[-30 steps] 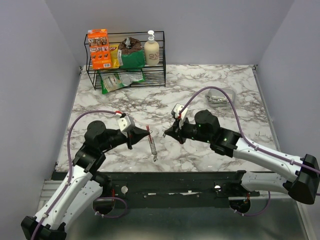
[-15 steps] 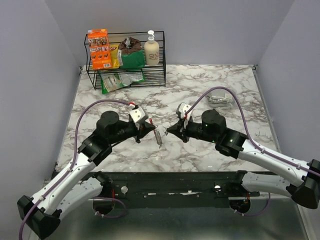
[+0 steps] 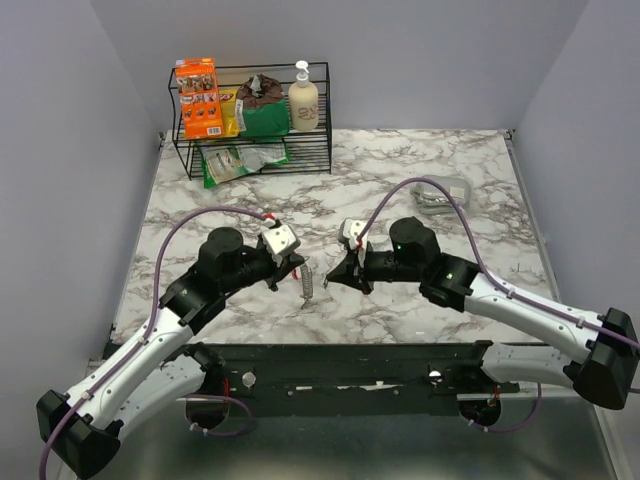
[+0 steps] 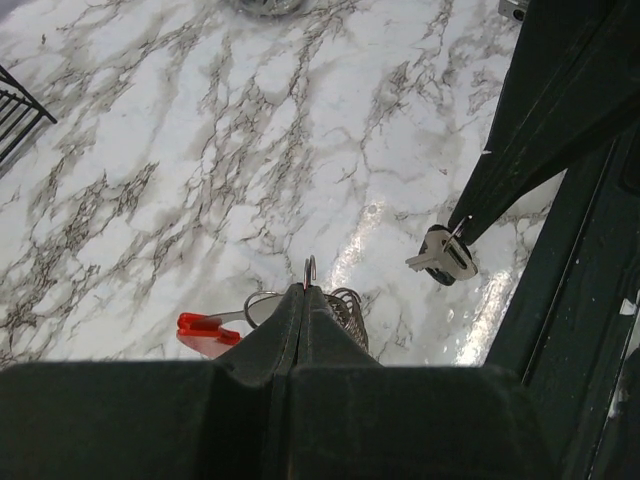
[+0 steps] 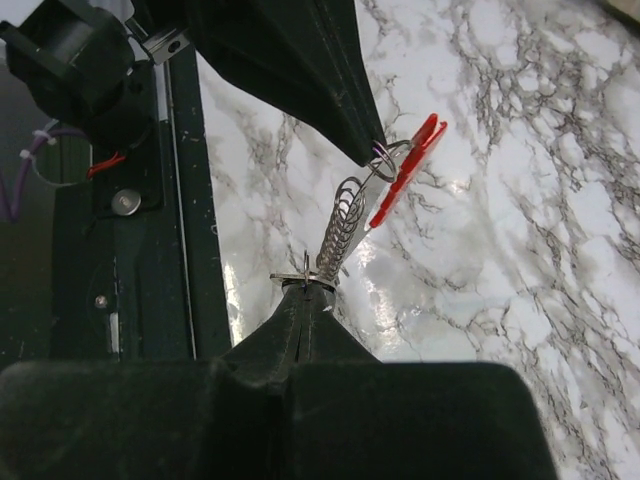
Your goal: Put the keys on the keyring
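My left gripper [image 3: 297,268] is shut on the small wire loop [image 4: 310,270] of the keyring [image 3: 308,287] and holds it above the marble table. The keyring's red side [image 4: 208,325] and gray coiled side [image 4: 349,307] hang just below the shut jaws. My right gripper [image 3: 332,277] is shut on a small black-and-silver key [image 4: 447,258] and holds it close to the right of the keyring. In the right wrist view the key [image 5: 300,279] sits edge-on at my fingertips, right at the lower end of the gray coil [image 5: 340,225]. The red side [image 5: 403,175] hangs under the left finger [image 5: 300,70].
A black wire rack [image 3: 252,150] with an orange box, green bags and a soap bottle stands at the back left. A clear plastic container [image 3: 440,192] lies at the right. The table's dark front rail [image 3: 330,360] runs just below both grippers.
Both grippers have stayed about the same distance apart. The right gripper moved only slightly with the key. The left gripper shifted right earlier, then lowered the keyring slightly.
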Motion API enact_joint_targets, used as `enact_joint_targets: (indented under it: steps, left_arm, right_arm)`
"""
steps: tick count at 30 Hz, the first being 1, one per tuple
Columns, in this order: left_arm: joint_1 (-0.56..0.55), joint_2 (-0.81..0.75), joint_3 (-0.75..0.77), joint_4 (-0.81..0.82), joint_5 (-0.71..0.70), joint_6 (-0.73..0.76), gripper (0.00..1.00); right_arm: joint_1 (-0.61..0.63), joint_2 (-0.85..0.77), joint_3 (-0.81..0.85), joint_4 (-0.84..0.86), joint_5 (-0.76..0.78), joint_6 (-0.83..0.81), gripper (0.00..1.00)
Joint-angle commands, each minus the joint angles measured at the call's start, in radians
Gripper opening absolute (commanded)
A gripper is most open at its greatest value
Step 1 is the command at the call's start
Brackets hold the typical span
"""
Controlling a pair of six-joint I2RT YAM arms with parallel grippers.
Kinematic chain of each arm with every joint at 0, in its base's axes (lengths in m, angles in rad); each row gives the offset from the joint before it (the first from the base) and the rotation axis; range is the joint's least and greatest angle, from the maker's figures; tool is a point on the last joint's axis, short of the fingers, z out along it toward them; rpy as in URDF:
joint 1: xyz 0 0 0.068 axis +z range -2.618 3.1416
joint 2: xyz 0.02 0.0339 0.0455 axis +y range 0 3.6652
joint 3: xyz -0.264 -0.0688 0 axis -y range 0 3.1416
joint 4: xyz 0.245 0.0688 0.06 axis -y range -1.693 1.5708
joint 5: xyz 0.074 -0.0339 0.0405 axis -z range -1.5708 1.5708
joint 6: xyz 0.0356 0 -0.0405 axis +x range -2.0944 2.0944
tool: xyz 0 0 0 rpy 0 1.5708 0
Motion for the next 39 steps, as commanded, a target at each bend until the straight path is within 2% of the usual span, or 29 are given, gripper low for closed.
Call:
enact_joint_targets:
  steps: [1,14,25,39]
  left_arm:
    - [-0.005,-0.022,-0.012,0.011,0.031,0.045,0.00]
    - [-0.048,-0.043,-0.038,0.019,0.041,0.090,0.00]
    - [-0.102,-0.033,-0.038,-0.007,-0.037,0.119,0.00]
    - [-0.143,-0.016,-0.035,-0.030,-0.071,0.133,0.00]
  right_arm:
    - [-0.006,0.040,0.061,-0.028,-0.083,-0.034,0.00]
    - [-0.006,0.114,0.101,-0.046,-0.080,-0.052,0.00]
    - [-0.006,0.140,0.115,-0.050,-0.077,-0.050,0.00]
    - [-0.008,0.155,0.130,-0.053,-0.057,-0.049,0.00]
